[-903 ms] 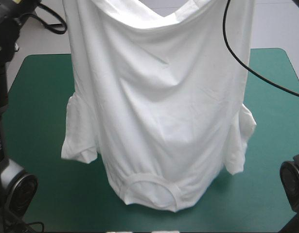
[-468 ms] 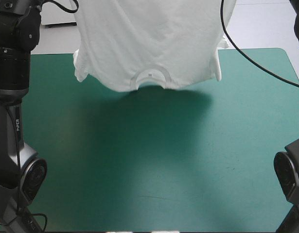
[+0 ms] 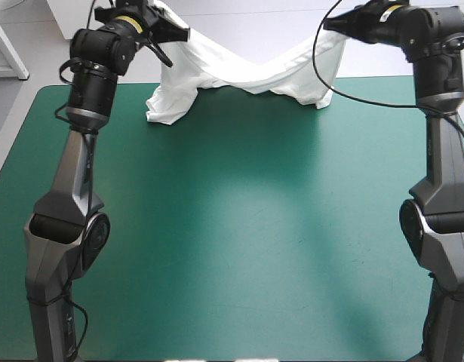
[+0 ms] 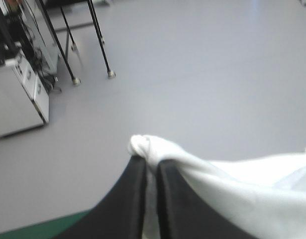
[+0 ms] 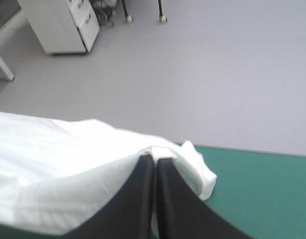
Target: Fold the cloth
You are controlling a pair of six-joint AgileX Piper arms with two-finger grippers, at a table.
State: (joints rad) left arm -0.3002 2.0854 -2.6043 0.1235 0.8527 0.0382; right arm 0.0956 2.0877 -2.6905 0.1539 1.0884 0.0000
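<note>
Hanging between the two raised grippers, the T-shirt [image 3: 243, 66] spans the far edge of the table [image 3: 232, 249] as a sagging white band. The left gripper [image 3: 180, 33] pinches one end of it near the far left corner. The right gripper [image 3: 331, 24] pinches the other end toward the far right. Both are held above the teal-green cover [image 3: 216, 188]. The middle of the cloth dips low between them, drawn into long twisted folds. Below the left gripper a bunched lobe droops toward the cover; the high view does not show whether it touches the table. A shorter lobe hangs below the right gripper, over the far edge.

In the left wrist view the left gripper [image 4: 148, 160] has its black fingers [image 4: 125, 199] clenched almost together. A thin fold of the T-shirt [image 4: 232, 189] is caught between them, and a small white knot bulges just past the tips. The rest of the cloth runs away to one side of the fingers. In the right wrist view the right gripper [image 5: 153, 158] is likewise clamped on the T-shirt [image 5: 58, 164], its fingers [image 5: 182, 209] all but meeting on the fabric. A folded corner pokes out beside the tips, above the teal-green cover [image 5: 262, 189].
</note>
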